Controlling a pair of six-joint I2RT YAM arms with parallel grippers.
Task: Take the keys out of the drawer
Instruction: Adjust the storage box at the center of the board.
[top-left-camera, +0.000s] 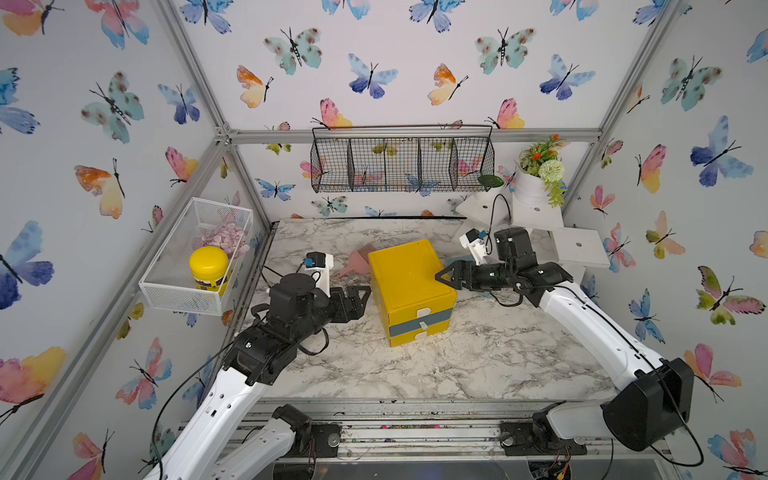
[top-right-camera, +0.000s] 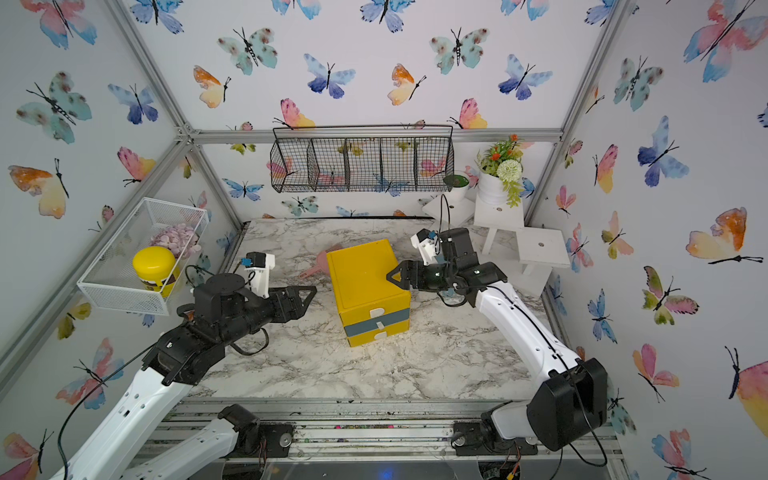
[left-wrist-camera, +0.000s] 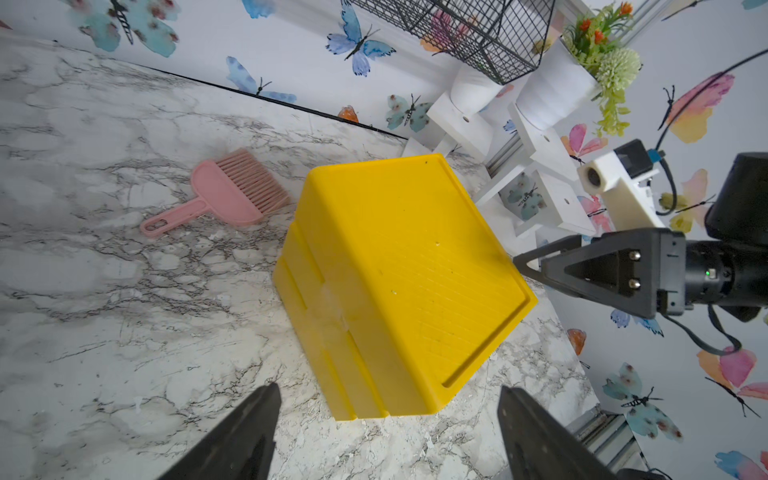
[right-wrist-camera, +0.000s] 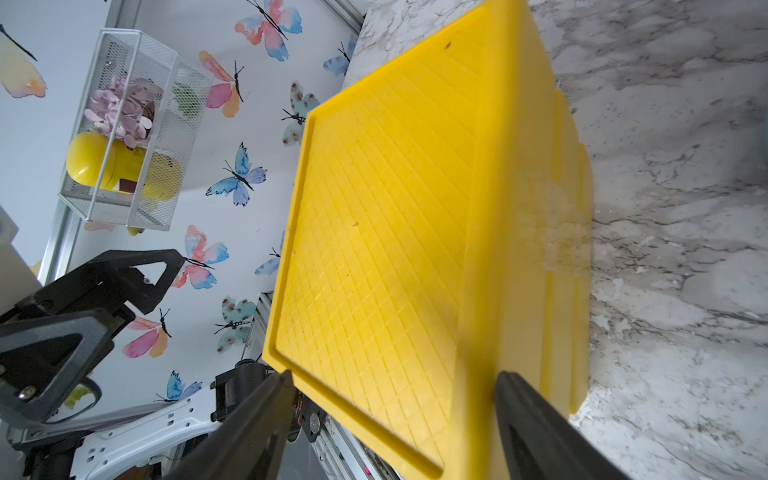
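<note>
A yellow drawer box (top-left-camera: 405, 270) (top-right-camera: 365, 274) stands mid-table, its three drawer fronts (top-left-camera: 419, 326) pushed in. The keys are hidden. My left gripper (top-left-camera: 362, 301) (left-wrist-camera: 388, 388) is open just left of the box, with nothing between the fingers and a gap to it. My right gripper (top-left-camera: 442, 280) (right-wrist-camera: 392, 374) is open at the box's upper right edge. One finger (right-wrist-camera: 266, 407) lies over the grid-patterned top (right-wrist-camera: 382, 232) and the other (right-wrist-camera: 528, 415) along the side wall. Whether they touch the box I cannot tell.
A pink hand brush (top-left-camera: 353, 262) (left-wrist-camera: 224, 195) lies behind the box to its left. A white mesh basket (top-left-camera: 166, 286) with a yellow-lidded jar hangs on the left wall. A black wire basket (top-left-camera: 401, 160) hangs on the back wall. White stands (top-left-camera: 577, 247) with a flower pot fill the back right corner.
</note>
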